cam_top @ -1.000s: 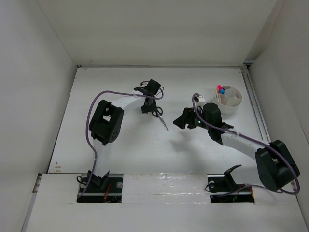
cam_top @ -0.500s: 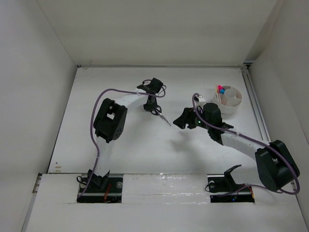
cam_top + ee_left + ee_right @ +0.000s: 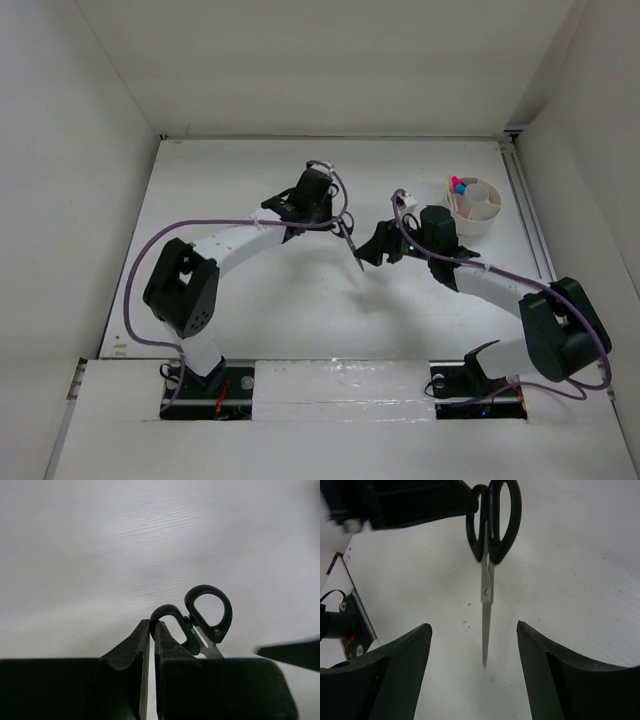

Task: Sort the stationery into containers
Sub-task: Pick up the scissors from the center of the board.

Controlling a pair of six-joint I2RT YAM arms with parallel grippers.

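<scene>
robot lab: white table (image 3: pixel 250 300) boxed by white walls (image 3: pixel 60 200)

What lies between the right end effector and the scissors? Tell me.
Nothing. In the right wrist view, only bare table shows between the open right end effector and the scissors, which hang blades-down from the left end effector.

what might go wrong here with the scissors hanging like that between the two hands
1. The left hand seems to pinch the scissors by one handle loop only, so they may swing or slip out.
2. The right hand is open with the thin blades hanging ahead of it. Closing off-centre could miss them or knock them loose.
3. The white cup already holds items, so the scissors might bump them going in.
</scene>
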